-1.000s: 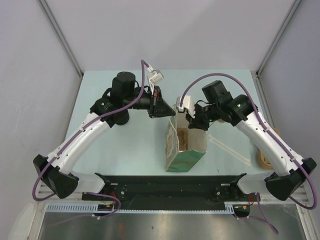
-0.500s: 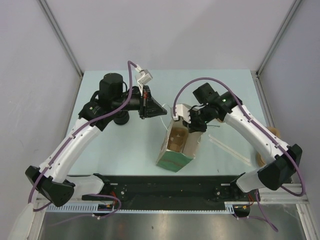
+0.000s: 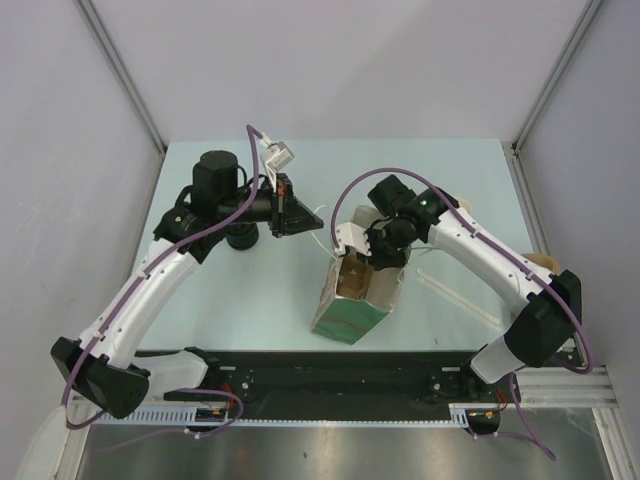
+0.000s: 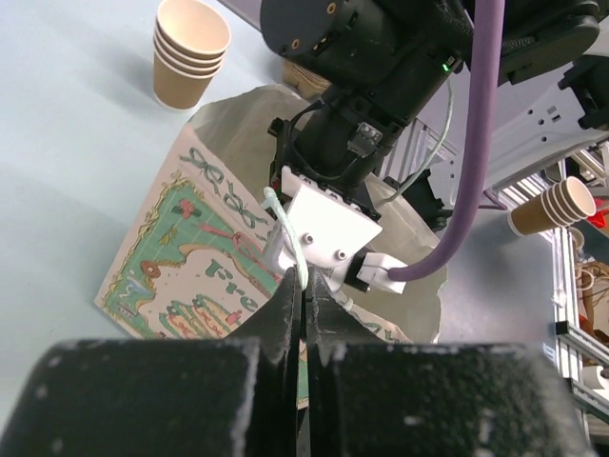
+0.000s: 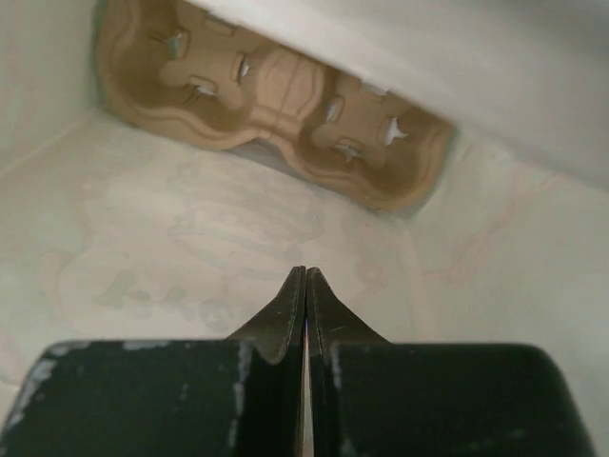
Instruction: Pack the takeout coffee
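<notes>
Compared with half a second ago, my right arm has moved lower. Its right gripper, closed on nothing visible, sits inside the one printed paper bag above one pulp cup carrier. My left gripper is pinched shut on the bag's cord handle at its 11 o'clock. One lidless cup stack and a second cup stack stand apart, bare table lies open at the bag's 9 o'clock, and I cannot tell where the takeout coffee is.

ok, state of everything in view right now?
paper bag: mouth open
bag handle: clamped by left pincer
left pincer: shut on bag handle
right pincer: shut, empty, inside paper bag
cup carrier: at bag bottom, slots empty
cup stack: nested, upright, lidless
</notes>
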You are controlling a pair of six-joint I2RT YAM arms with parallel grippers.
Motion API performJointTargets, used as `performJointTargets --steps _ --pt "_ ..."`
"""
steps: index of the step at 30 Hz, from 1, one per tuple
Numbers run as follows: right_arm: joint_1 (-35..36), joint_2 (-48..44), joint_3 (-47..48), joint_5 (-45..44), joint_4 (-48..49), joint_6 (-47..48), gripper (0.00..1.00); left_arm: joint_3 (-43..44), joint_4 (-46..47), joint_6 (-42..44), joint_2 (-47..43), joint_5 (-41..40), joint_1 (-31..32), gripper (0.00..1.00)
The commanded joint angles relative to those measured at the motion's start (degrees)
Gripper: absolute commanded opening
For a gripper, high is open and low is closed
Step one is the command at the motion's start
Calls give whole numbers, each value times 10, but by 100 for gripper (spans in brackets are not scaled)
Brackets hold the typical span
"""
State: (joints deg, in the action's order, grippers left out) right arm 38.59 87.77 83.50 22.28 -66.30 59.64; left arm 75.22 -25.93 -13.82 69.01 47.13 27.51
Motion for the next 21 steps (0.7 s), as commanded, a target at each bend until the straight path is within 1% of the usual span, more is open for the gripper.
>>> performJointTargets --steps 1,8,11,18,21 --pt "-2 -35 -13 -5 40 -4 0 -12 18 -5 -33 10 -11 0" --pt "-14 -63 -27 6 57 -17 0 -32 14 -9 -45 -5 -17 0" --pt "-14 -68 -33 3 52 -4 0 -32 11 -14 -49 -13 -25 0" --pt "-7 -59 -40 0 6 49 0 -32 11 -21 -60 -32 -29 0" --pt "-4 -48 -47 -21 -1 56 0 -32 16 -22 -59 -35 -30 0"
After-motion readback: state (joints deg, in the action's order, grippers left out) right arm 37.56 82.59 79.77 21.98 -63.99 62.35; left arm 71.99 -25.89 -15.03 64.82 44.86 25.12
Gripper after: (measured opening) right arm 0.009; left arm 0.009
